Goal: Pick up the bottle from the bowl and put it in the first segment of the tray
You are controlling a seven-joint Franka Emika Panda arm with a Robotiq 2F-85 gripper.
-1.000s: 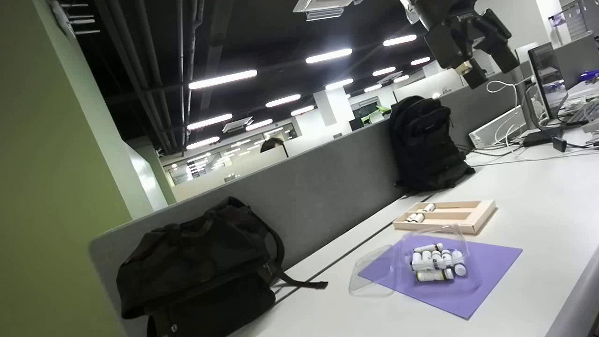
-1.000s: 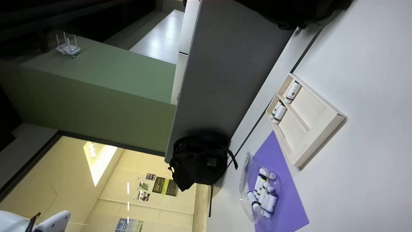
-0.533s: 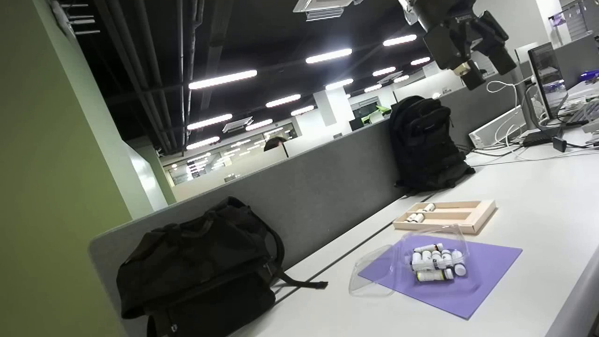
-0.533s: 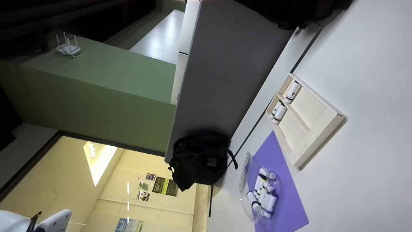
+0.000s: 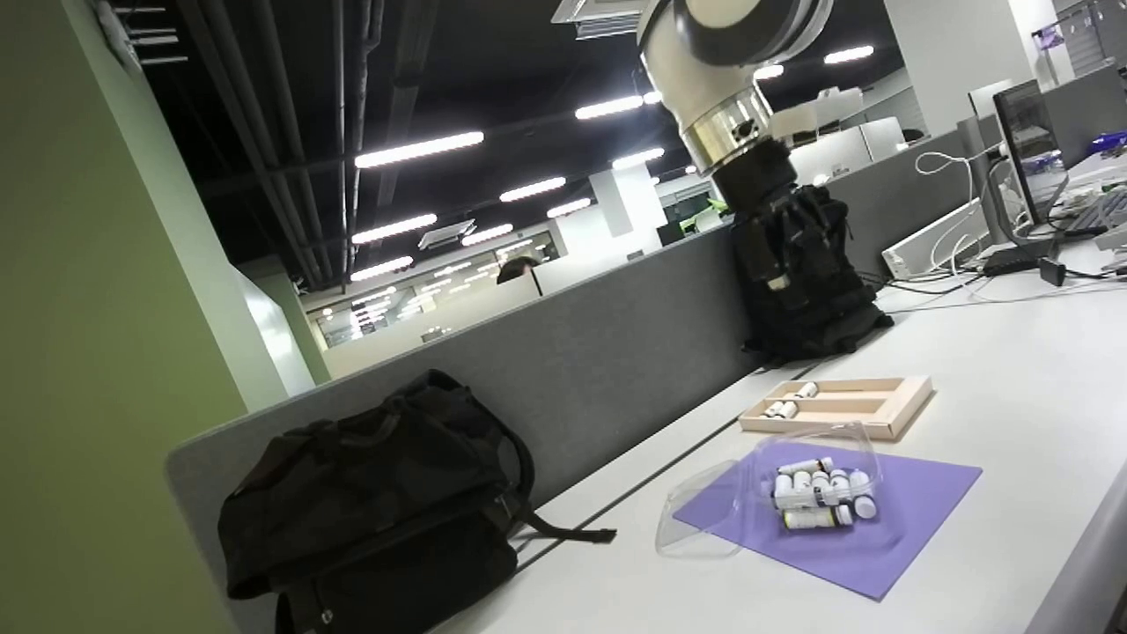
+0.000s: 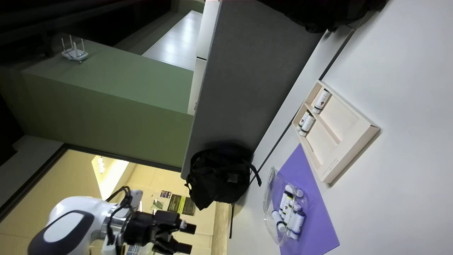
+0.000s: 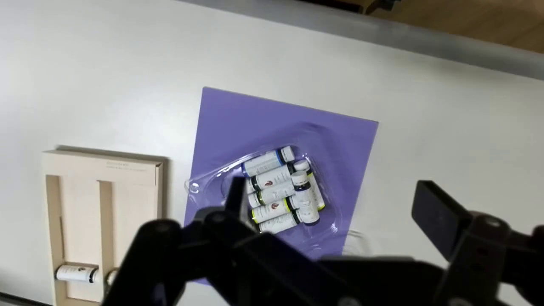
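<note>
My gripper [image 7: 330, 199] is open and empty, its fingers wide apart in the wrist view. It hangs well above the table; it also shows in an exterior view [image 6: 187, 238]. The bowl is a clear plastic container [image 7: 334, 227] on a purple sheet. Several white bottles [image 7: 306, 202] lie in it, one across the others; they also show in the exterior views [image 5: 812, 518] [image 6: 297, 225]. The light-wood tray [image 7: 102, 165] has two long segments and shows in both exterior views [image 5: 907, 409] [image 6: 348, 154]. One bottle [image 6: 322, 101] lies in one segment, two [image 6: 307, 124] in the other.
The container's clear lid [image 5: 704, 528] lies open beside it. The purple sheet [image 5: 933, 493] lies next to the tray. A grey partition [image 5: 616, 370] runs along the table's back, with a black backpack [image 5: 792, 326] and a black bag [image 5: 379, 502]. A monitor [image 5: 1030, 150] stands farther along.
The arm has swung out and lower, left in an exterior view, and has come into view with its gripper in an exterior view. Bottles, container and tray have not moved.
</note>
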